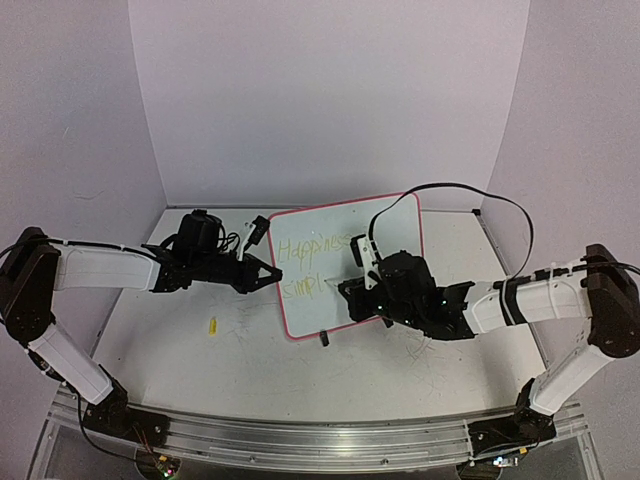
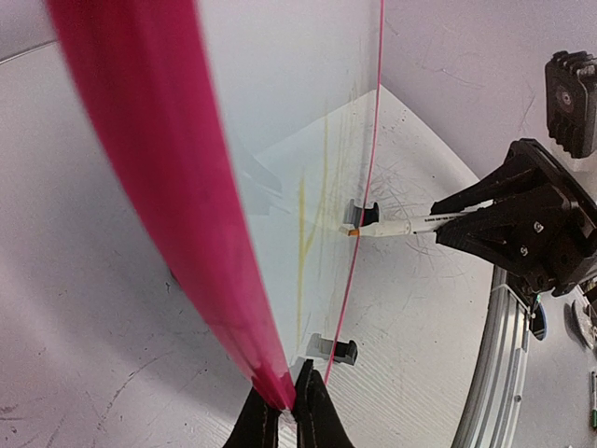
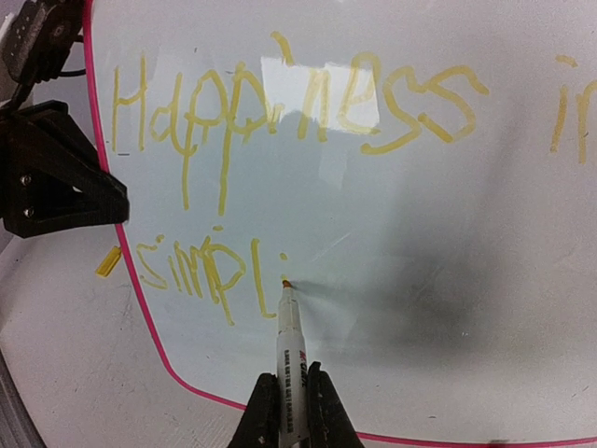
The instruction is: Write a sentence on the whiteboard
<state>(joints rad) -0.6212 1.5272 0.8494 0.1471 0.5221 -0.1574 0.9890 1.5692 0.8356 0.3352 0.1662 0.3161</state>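
**second line half written, pen on the board**

the whiteboard (image 1: 340,222) sits at the middle of the table (image 1: 200,370), towards the back wall, between the two arms. the sentence (image 3: 298,103) runs in pale yellow: "happiness in" across the top line, and "simpl" below it with a small dot just after.

the right gripper (image 3: 291,397) is closed on a marker (image 3: 289,345), whose tip rests on the board right under that dot. the left gripper (image 2: 289,392) is clamped on the board's pink left rim, steadying it.

to my eye the job is well past halfway and in the middle of the last word. the next move looks like a short downstroke for the "i", then a step rightwards for "city". it calls for light, even pressure while the left side keeps the board from sliding. a small yellow piece (image 1: 212,325), maybe the cap, lies on the table to the left of the board.
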